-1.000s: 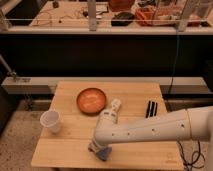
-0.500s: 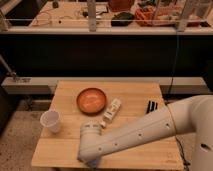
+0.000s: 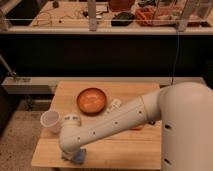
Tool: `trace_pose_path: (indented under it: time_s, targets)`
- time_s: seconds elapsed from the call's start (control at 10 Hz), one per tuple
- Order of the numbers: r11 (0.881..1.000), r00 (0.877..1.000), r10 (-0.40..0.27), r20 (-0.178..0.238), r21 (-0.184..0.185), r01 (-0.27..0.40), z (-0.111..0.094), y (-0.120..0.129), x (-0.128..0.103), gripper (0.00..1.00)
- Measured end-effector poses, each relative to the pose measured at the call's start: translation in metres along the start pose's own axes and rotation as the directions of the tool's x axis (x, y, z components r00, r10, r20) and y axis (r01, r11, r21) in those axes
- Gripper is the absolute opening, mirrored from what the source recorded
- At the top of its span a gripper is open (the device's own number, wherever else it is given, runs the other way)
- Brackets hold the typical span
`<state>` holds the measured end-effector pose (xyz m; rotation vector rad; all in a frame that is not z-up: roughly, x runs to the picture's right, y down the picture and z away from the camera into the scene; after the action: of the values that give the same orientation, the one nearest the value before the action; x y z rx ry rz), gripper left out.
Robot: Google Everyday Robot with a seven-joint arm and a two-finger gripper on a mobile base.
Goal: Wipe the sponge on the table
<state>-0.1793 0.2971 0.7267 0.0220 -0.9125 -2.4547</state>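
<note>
Gripper low at the front left edge of the table, over the sponge.
Its hold cannot be told; the arm hides it. Sponge sits against the wood, so wiping looks under way; how much remains is unclear.

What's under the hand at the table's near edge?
A blue sponge pokes out beneath the hand, which hangs low over the table's near edge. The arm covers the rest of the sponge and any contact.
</note>
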Motion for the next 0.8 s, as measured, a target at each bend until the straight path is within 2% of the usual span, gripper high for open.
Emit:
trace_pose_path:
  time_s: [0.5,0.8]
  targets:
    - [0.995,0.996,0.089,-0.002,0.049,-0.089,-0.001,0.069,0.027,0.41]
    - [0.984,0.986,0.164,-0.006,0.072,-0.163,-0.004,0.101,0.01,0.41]
